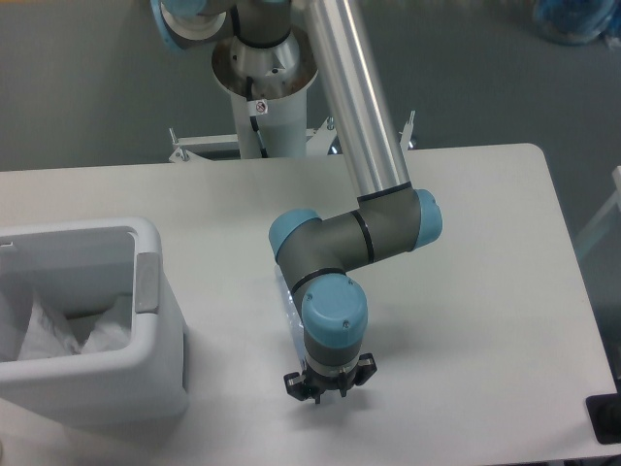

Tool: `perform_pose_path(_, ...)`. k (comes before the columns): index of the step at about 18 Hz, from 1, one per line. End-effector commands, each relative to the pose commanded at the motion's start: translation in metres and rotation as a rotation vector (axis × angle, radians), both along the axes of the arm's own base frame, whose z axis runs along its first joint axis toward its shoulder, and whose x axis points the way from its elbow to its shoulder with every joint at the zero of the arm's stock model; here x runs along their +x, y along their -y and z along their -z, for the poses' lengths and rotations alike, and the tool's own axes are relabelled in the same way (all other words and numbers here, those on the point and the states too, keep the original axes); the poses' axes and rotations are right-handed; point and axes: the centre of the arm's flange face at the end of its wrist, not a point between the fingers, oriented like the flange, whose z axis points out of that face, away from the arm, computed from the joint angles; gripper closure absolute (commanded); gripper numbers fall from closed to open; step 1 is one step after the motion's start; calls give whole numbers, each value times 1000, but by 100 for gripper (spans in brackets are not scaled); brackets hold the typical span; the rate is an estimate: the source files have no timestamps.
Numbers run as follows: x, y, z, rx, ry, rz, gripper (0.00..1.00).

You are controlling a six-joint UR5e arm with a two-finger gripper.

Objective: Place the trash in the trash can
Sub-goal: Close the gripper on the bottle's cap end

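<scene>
The fixed camera gives you a high view of a pale table (pixel 466 291) that fills most of the frame, with grey floor beyond its far edge. Next in size is the arm (pixel 364 116): its silver tube slants down from the base at the top of the picture to a grey elbow with blue caps, then folds to a wrist pointing straight down over the near middle of the table.

At the left edge you see the trash can (pixel 146 282), a boxy pale bin with a thick rim and a grey tab on its right wall. It stands on the table, well apart from the wrist. Inside it lies the white plastic bag (pixel 58 330), crumpled against the bottom.

The bottle (pixel 288 316) shows only as a thin bluish, clear sliver along the left side of the wrist; the arm hides the rest, so you cannot tell how it lies or whether it rests on the table.

The gripper (pixel 326 386) sits low at the end of the wrist, close over the tabletop. Only black fittings show beneath the blue cap, and you cannot tell whether the fingers are spread or closed, or whether they grip anything.
</scene>
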Motion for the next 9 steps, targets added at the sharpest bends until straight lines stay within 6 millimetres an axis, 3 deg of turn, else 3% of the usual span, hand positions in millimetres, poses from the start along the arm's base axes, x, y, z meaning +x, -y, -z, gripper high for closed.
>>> perform_pose_path(9, 4, 4, -3, 0, 4, 0, 63)
